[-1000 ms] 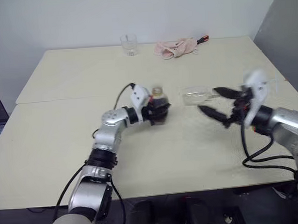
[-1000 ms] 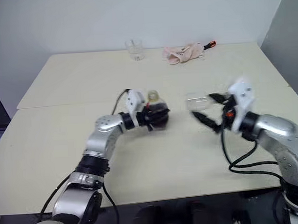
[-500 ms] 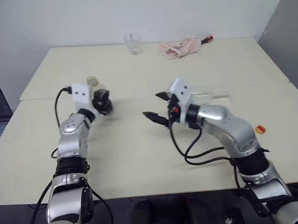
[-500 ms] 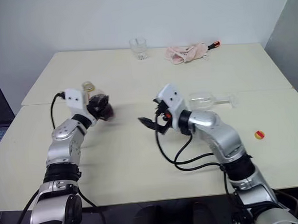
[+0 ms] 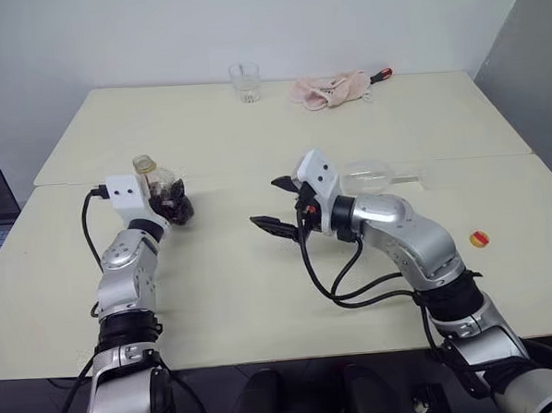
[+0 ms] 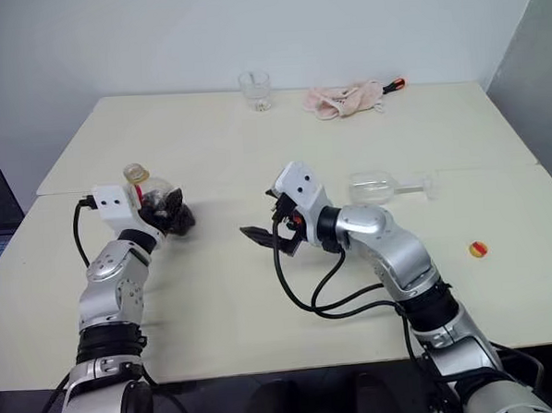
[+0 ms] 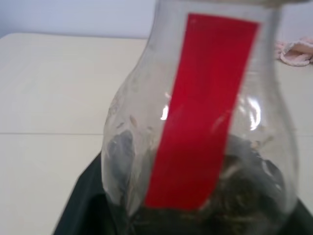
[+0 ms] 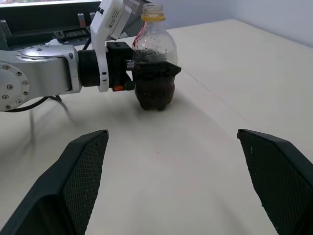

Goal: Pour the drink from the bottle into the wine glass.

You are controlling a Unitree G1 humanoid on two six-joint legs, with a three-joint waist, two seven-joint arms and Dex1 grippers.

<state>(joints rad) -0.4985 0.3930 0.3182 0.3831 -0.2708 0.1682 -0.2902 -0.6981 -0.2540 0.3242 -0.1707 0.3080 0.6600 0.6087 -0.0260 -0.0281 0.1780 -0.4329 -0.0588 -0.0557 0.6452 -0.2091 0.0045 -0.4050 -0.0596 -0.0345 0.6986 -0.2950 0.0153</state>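
Bottle (image 8: 153, 58): stood upright on the left part of the surface (image 5: 261, 281), cap off, the drink (image 8: 154, 90) filling only its lower part.
Left hand (image 5: 172, 204): black fingers flanked the bottle's lower body; whether they clamped it or sat loose, I could not tell.
Right hand (image 5: 278, 206): spread wide with nothing in it, at mid-surface, pointing toward the bottle.
Wine glass (image 5: 374, 176): lay on its side behind the right arm.
Yellow cap (image 5: 480, 239): lay near the right edge.
Tumbler (image 5: 244, 81): stood at the far edge beside a pink cloth (image 5: 330, 87).
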